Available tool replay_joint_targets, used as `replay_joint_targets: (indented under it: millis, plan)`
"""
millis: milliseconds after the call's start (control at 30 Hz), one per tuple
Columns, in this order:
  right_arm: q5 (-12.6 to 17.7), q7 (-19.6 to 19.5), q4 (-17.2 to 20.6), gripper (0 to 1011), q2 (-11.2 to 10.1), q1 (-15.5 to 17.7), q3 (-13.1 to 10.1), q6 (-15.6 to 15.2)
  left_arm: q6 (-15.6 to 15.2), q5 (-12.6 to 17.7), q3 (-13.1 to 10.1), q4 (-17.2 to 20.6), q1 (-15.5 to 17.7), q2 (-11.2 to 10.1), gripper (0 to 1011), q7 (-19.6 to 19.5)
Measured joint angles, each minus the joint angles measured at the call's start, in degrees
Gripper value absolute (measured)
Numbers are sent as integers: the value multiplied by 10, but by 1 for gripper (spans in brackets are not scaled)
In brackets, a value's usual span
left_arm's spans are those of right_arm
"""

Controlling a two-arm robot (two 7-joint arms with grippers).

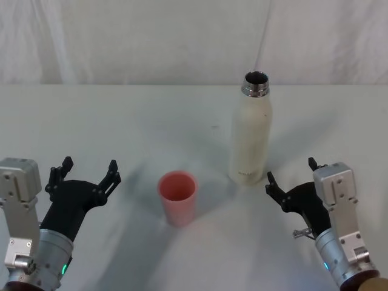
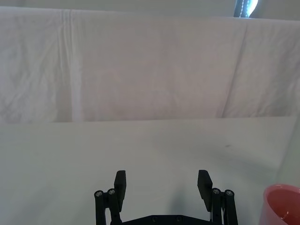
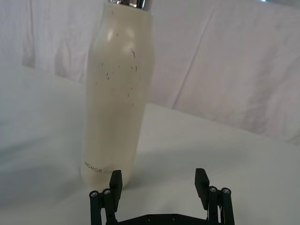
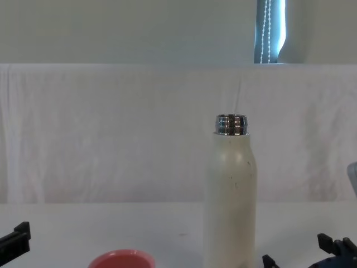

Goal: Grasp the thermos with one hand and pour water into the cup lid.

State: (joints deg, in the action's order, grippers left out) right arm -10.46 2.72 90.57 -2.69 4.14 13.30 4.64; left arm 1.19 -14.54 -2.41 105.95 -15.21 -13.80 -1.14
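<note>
Thermos (image 1: 251,131) stood upright, uncapped, on the table (image 1: 121,121), cup lid (image 1: 177,197) to its left. My right claw (image 1: 291,182) sat near its base, jaws apart; left claw (image 1: 89,173) likewise apart, idle

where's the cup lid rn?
Head view: the cup lid stands upright on the table, near centre, left of the thermos and nearer the robot, apart from both.

White bare tabletop (image 1: 109,121), smooth. Thermos (image 1: 250,130) upright on it, cap off, at 1 o'clock from centre. Pink cup lid (image 1: 177,197) upright, mouth up, at 7 o'clock from thermos, apart.
</note>
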Motion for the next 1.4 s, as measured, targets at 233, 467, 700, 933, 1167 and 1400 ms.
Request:
replay_joint_targets:
  millis: [233, 467, 700, 933, 1167, 1400]
  plan:
    - [1, 3, 15, 1001, -2, 7, -2, -3, 0, 0, 0, 0, 0, 0, 1001, 0]
    - [3, 5, 17, 1001, -2, 8, -3, -4, 0, 0, 0, 0, 0, 0, 1001, 0]
    - [4, 5, 18, 1001, -2, 8, -4, -4, 0, 0, 0, 0, 0, 0, 1001, 0]
    - [4, 5, 18, 1001, -2, 8, -4, -5, 0, 0, 0, 0, 0, 0, 1001, 0]
    - [4, 5, 18, 1001, -2, 8, -4, -5, 0, 0, 0, 0, 0, 0, 1001, 0]
    - [4, 5, 18, 1001, -2, 8, -4, -5, 0, 0, 0, 0, 0, 0, 1001, 0]
